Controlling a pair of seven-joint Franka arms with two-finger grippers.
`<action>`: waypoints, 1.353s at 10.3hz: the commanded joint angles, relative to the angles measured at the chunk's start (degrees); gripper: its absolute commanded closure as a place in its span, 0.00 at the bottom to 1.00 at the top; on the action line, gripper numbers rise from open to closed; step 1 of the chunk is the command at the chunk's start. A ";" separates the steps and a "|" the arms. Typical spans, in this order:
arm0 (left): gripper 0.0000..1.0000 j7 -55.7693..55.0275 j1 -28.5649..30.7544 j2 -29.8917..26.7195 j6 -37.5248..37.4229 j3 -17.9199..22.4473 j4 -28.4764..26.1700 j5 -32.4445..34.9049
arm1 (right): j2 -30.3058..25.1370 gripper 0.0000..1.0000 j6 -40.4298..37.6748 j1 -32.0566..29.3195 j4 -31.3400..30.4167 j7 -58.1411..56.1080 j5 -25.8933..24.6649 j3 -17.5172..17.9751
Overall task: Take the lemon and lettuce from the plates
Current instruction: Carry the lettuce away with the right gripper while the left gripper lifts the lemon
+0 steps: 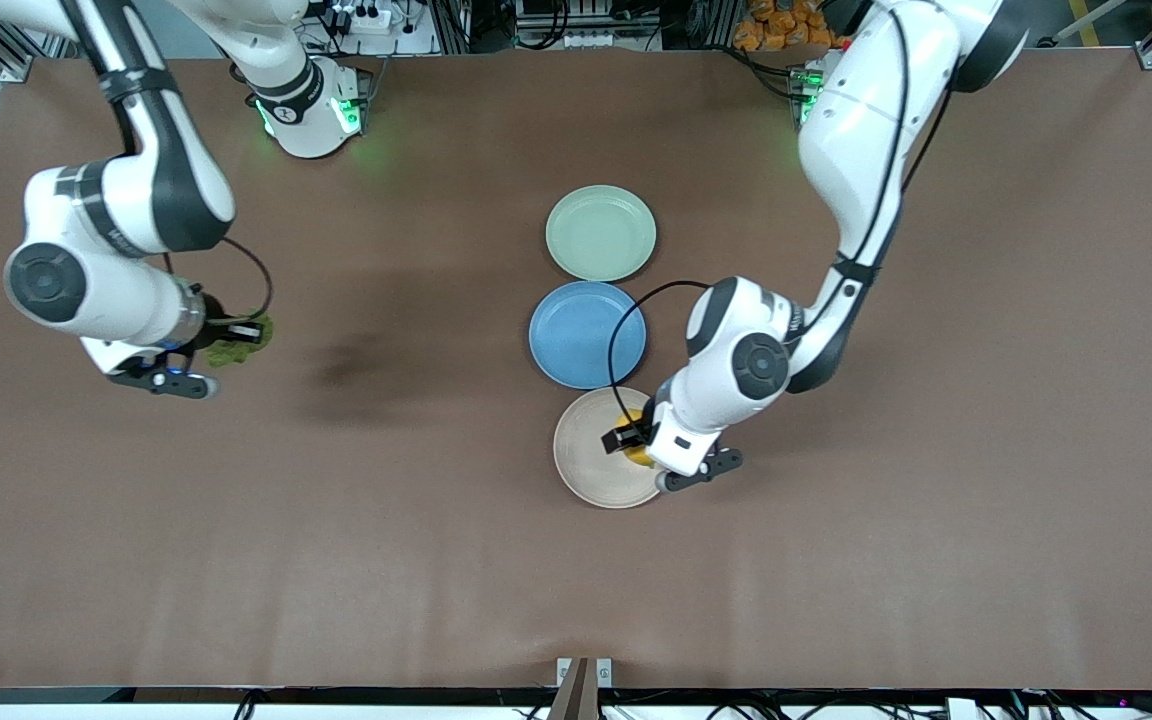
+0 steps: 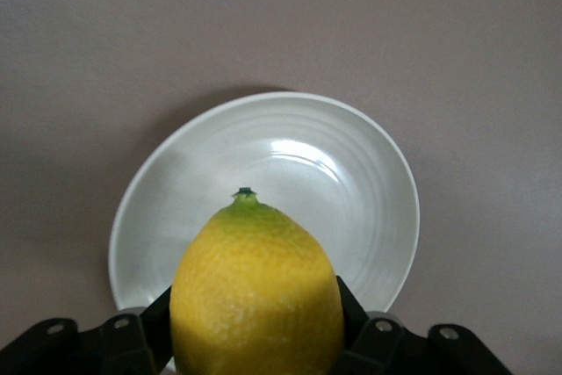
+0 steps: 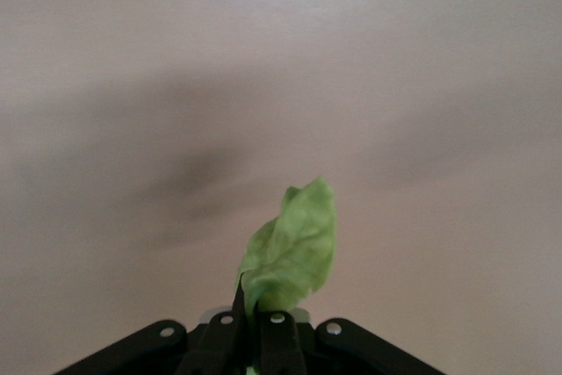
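My left gripper (image 1: 633,440) is shut on the yellow lemon (image 1: 640,456) and holds it over the beige plate (image 1: 591,465), which lies nearest the front camera. In the left wrist view the lemon (image 2: 256,292) sits between the black fingers (image 2: 351,305) above that plate (image 2: 351,182). My right gripper (image 1: 241,335) is shut on the green lettuce (image 1: 234,350) and holds it over bare table toward the right arm's end. In the right wrist view the lettuce (image 3: 294,248) sticks out from the closed fingers (image 3: 279,340). The pale green plate (image 1: 600,232) lies empty, farthest from the camera.
An empty blue plate (image 1: 586,334) lies between the pale green and beige plates. The brown table (image 1: 936,500) spreads wide on all sides of the three plates.
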 commanded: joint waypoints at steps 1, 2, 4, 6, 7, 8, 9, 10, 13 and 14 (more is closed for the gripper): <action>1.00 0.52 1.00 -2.50 -3.32 0.00 -0.86 -0.76 | 2.11 1.00 0.54 -1.19 -0.60 -2.29 1.13 -1.28; 1.00 0.52 1.09 -3.20 -3.41 0.17 -0.77 -0.76 | 3.34 1.00 1.15 -1.28 -0.60 -2.29 1.04 -2.94; 1.00 0.61 1.52 -4.69 -4.11 0.61 -0.77 -0.76 | 6.85 1.00 1.33 -1.37 -0.60 -2.29 1.04 -3.83; 1.00 0.87 3.28 -6.71 -6.65 0.79 0.27 -0.76 | 10.80 1.00 3.43 -1.37 -0.60 -2.21 1.04 -4.80; 1.00 1.14 4.33 -7.24 -8.40 0.79 0.89 -0.76 | 11.86 1.00 4.57 -1.37 -0.60 -2.21 1.22 -5.15; 1.00 1.31 5.39 -8.03 -9.81 1.05 0.90 -0.50 | 12.92 1.00 5.63 -1.37 -0.60 -2.21 1.22 -5.50; 1.00 3.58 6.09 -9.35 -10.87 1.14 0.81 0.55 | 13.19 1.00 6.33 -1.37 -0.51 -2.21 1.22 -5.76; 1.00 6.21 7.32 -9.62 -12.45 1.05 0.81 1.60 | 13.19 1.00 6.34 -1.37 -0.43 -2.21 1.22 -5.77; 1.00 9.40 8.73 -10.59 -15.62 1.05 0.81 3.62 | 12.41 0.00 5.12 -1.20 1.06 -2.21 1.31 -5.85; 1.00 10.53 9.52 -10.94 -16.76 0.97 0.81 6.59 | 12.23 0.00 1.54 -1.02 3.68 -2.12 1.31 -5.85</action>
